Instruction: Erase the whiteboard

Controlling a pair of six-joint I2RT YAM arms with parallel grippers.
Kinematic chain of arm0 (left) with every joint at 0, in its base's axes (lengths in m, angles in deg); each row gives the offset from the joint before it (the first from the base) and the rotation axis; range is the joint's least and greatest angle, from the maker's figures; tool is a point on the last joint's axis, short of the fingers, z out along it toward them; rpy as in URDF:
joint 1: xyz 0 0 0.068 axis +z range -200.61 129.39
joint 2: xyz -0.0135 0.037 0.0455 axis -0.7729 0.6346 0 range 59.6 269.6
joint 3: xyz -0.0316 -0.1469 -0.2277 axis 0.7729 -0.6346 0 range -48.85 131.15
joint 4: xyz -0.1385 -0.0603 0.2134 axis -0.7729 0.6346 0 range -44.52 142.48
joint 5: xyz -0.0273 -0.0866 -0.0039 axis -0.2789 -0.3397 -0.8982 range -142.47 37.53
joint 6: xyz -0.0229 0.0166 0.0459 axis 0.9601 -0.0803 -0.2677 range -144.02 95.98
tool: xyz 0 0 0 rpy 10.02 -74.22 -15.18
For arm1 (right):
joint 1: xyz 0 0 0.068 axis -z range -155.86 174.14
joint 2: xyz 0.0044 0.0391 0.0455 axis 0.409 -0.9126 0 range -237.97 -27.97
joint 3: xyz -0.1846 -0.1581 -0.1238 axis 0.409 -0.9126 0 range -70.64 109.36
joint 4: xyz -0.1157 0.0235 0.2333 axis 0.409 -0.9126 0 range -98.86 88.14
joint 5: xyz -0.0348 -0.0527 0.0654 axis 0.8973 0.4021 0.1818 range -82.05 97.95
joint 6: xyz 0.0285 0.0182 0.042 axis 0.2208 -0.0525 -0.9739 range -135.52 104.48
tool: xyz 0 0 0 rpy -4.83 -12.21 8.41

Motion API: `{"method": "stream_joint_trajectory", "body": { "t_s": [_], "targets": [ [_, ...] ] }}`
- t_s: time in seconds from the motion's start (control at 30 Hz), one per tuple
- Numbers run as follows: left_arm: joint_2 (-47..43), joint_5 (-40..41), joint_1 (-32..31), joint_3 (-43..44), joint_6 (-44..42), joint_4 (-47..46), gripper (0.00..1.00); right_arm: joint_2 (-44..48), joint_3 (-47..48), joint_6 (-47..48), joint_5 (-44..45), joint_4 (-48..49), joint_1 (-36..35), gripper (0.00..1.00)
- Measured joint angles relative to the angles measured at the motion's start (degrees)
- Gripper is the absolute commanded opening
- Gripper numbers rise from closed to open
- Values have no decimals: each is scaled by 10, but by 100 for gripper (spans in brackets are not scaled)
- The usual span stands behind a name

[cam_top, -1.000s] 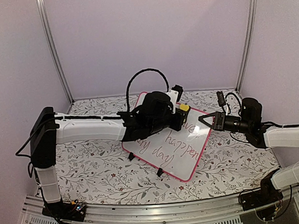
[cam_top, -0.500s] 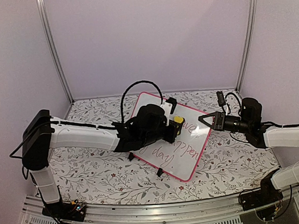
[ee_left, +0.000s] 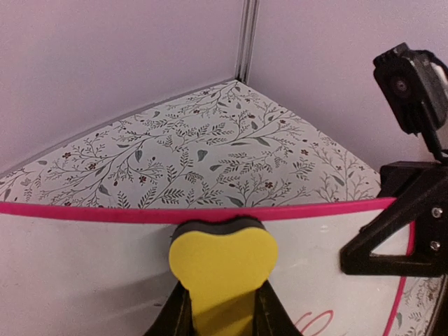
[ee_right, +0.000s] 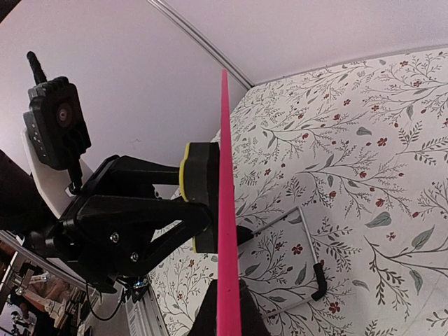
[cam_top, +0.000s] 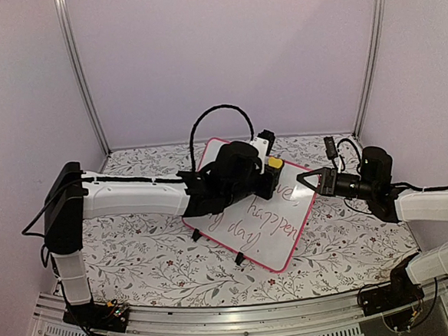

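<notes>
1. Your left hand [ee_left: 222, 316] is closed narrow on the yellow eraser [ee_left: 222, 260], which is pressed to the whiteboard [cam_top: 269, 238] near its pink top edge.
2. Your right hand [cam_top: 305, 181] is pinched tight on the board's right edge, centre-right of the overhead frame.
3. The whiteboard sits at a tilt on the floral table [cam_top: 153, 257], mid-frame. It has red handwriting across its lower part and two black clip feet [cam_top: 239, 257] along its lower-left edge.
</notes>
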Motion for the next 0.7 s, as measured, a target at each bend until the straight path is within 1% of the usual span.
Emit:
{"method": "stream_joint_trajectory", "body": {
  "t_s": [0.13,0.3,0.47,0.7],
  "targets": [
    [0,14,0,-7,-5,-21,0,0,0,2,0,1,-1,0],
    [-11,21,-1,-55,-11,-97,0,0,1,4,-1,2,-2,0],
    [-12,27,-1,-74,-19,-140,0,0,2,6,-1,2,-3,0],
    [-20,48,-1,-120,-37,-227,0,0,2,13,-5,5,-6,0]
  ]
}}
